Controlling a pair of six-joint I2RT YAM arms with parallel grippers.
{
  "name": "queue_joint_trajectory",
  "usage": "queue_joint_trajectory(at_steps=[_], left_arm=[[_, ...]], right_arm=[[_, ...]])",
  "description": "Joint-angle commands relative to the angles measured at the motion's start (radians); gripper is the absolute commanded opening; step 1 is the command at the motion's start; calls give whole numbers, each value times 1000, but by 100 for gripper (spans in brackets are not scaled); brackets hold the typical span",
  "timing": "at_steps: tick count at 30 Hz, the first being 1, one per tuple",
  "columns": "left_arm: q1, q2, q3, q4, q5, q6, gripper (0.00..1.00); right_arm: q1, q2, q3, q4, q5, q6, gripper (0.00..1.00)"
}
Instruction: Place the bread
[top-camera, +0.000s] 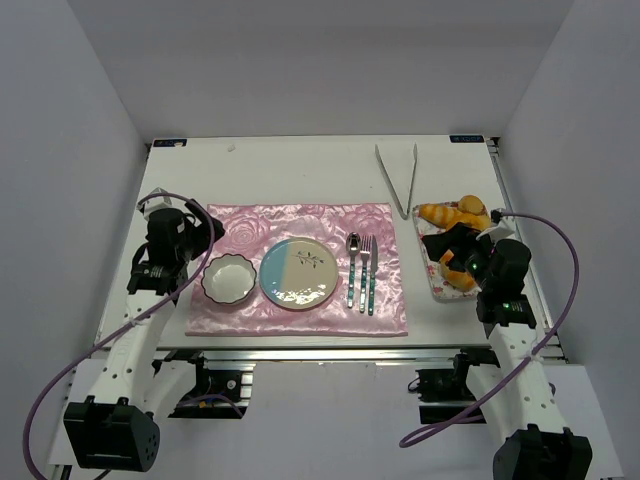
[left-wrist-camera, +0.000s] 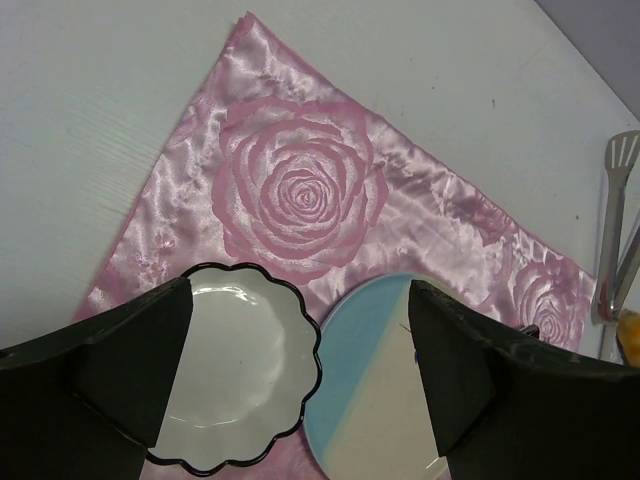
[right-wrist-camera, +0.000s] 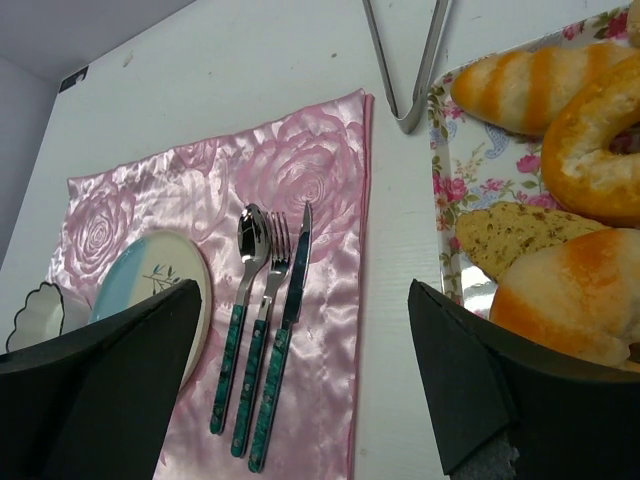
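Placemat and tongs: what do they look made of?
Placemat: looks like glossy pink satin fabric, given the sheen, soft wrinkles and rose pattern. Tongs: probably polished metal, being silvery and reflective.

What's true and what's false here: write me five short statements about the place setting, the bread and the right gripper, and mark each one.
1. The plate holds a roll. False: it is bare; the bread sits on the floral tray.
2. The bowl sits beside the plate on the pink placemat. True.
3. The tongs lie on the placemat. False: they lie on the bare table beyond it.
4. The spoon, fork and knife lie side by side on the placemat. True.
5. The right gripper is shut on a roll. False: its jaws stand open, holding nothing.
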Motion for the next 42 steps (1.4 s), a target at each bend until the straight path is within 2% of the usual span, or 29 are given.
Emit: queue_joint_trajectory(at_steps=[1, 5, 8, 11, 14, 17, 18, 20, 21, 22, 30, 35, 42], left_arm=[[-2, -47, 25, 17, 12, 2, 98], [-4, -50, 13, 30, 12, 10, 98], [-2, -50, 2, 50, 26, 19, 98], [-4, -48, 2, 57, 27, 25, 98], [-2, -39, -1, 66, 26, 30, 98], [-2, -27, 4, 67, 19, 37, 98], [-2, -19, 5, 65, 13, 39, 98], [-4, -12, 7, 67, -5, 45, 98], [-2, -4, 7, 65, -11, 47, 98], [-2, -1, 8, 65, -17, 50, 98], [-2, 42, 11, 74, -54, 70, 98], [-2, 83, 13, 93, -50, 77, 98], [-2, 122, 18, 100, -47, 77, 98]], right_arm=[[5, 5, 29, 65, -1, -12, 89], [5, 29, 23, 138, -51, 38, 89], [5, 59, 20, 175, -6, 121, 89], [6, 114, 64, 184, -31, 56, 89], [17, 251, 205, 79, -51, -42, 89], [117, 432, 386, -69, 113, -148, 89], [178, 522, 473, -93, 259, -196, 89], [207, 618, 561, -154, 362, -233, 89], [207, 719, 610, -180, 400, -237, 89], [209, 767, 715, -217, 435, -231, 89], [218, 1230, 1118, -411, 448, -377, 89], [253, 1372, 1258, -437, 466, -438, 89], [263, 1536, 1414, -477, 552, -353, 89]])
